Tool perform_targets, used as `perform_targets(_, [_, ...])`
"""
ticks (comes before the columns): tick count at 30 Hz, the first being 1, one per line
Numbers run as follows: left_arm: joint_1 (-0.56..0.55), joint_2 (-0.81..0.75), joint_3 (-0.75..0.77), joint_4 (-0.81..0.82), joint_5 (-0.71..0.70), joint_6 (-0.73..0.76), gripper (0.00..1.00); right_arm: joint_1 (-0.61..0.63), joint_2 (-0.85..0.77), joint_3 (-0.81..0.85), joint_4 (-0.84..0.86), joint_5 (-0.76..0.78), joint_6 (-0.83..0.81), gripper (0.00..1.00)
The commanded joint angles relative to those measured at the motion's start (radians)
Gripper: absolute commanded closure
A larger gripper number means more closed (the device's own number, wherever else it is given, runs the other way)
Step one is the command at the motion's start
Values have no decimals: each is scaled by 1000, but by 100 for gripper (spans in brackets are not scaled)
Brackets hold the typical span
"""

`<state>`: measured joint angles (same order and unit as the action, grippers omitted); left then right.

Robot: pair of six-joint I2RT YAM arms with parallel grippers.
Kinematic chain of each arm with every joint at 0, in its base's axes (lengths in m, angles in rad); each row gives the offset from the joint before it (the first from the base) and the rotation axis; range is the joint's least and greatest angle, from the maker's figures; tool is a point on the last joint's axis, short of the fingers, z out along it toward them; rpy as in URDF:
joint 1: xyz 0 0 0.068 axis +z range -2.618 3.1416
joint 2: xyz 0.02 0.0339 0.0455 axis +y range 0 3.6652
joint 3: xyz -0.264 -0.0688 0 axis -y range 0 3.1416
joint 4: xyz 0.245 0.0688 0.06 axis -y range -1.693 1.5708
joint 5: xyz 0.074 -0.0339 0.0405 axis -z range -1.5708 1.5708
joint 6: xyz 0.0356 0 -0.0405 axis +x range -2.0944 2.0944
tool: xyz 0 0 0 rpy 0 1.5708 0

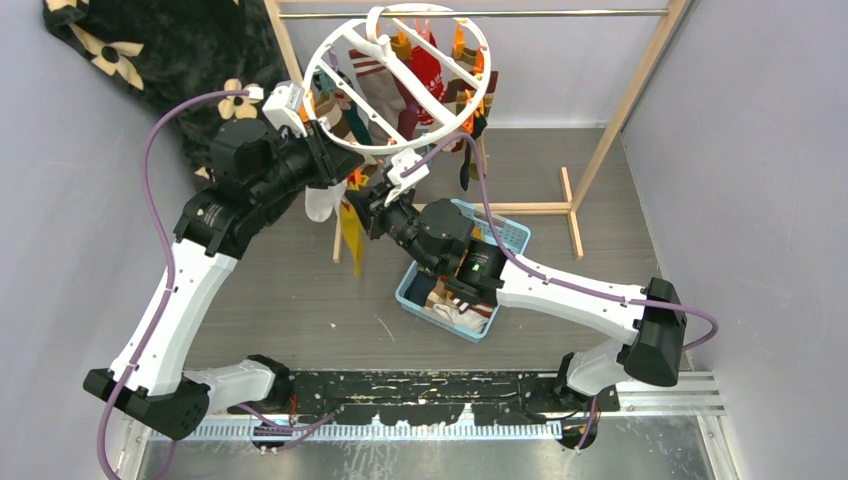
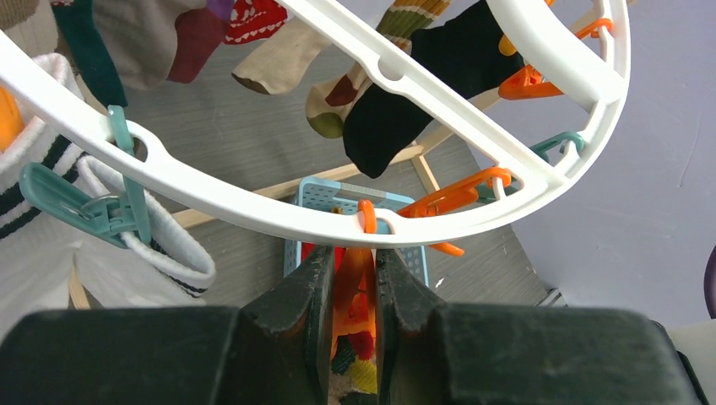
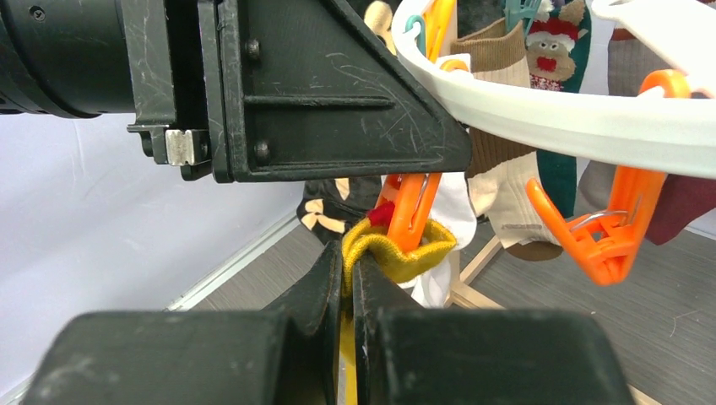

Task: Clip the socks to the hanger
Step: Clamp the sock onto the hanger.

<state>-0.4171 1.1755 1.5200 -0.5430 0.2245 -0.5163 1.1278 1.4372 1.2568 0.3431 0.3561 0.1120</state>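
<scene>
The white ring hanger (image 1: 378, 40) hangs from the rack's rail with several socks clipped to it, among them a black sock (image 2: 405, 93) and a white striped one (image 2: 160, 245) held by a teal clip (image 2: 84, 207). My left gripper (image 2: 353, 261) is just under the ring's rim (image 2: 253, 202), shut on an orange clip (image 2: 363, 278). My right gripper (image 3: 349, 257) is shut on a mustard yellow sock (image 3: 397, 249), whose cuff is bunched around that clip's orange tip (image 3: 411, 207). In the top view both grippers (image 1: 345, 165) (image 1: 362, 205) meet below the ring's near edge, and the sock (image 1: 353, 240) dangles there.
A light blue basket (image 1: 505, 235) holding more socks sits on the floor under my right arm. The wooden rack (image 1: 630, 90) frames the hanger. A black flowered blanket (image 1: 150, 50) hangs at the back left. An empty orange clip (image 3: 608, 245) dangles to the right.
</scene>
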Motion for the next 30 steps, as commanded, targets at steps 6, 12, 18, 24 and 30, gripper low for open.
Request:
perform_targets(6, [8, -21, 22, 3, -72, 14, 40, -9, -34, 27, 13, 26, -16, 99])
perform_targets(12, [6, -35, 21, -4, -83, 18, 29, -10, -47, 11, 14, 25, -13, 94])
perform_targets(18, [8, -50, 16, -12, -95, 24, 29, -10, -50, 10, 21, 12, -3, 71])
perform_targets(24, [8, -60, 18, -11, -102, 36, 34, -13, -110, -44, 29, 23, 17, 38])
perform_targets(30, [8, -74, 19, -6, -112, 49, 38, -34, -239, -166, 21, 50, 52, 31])
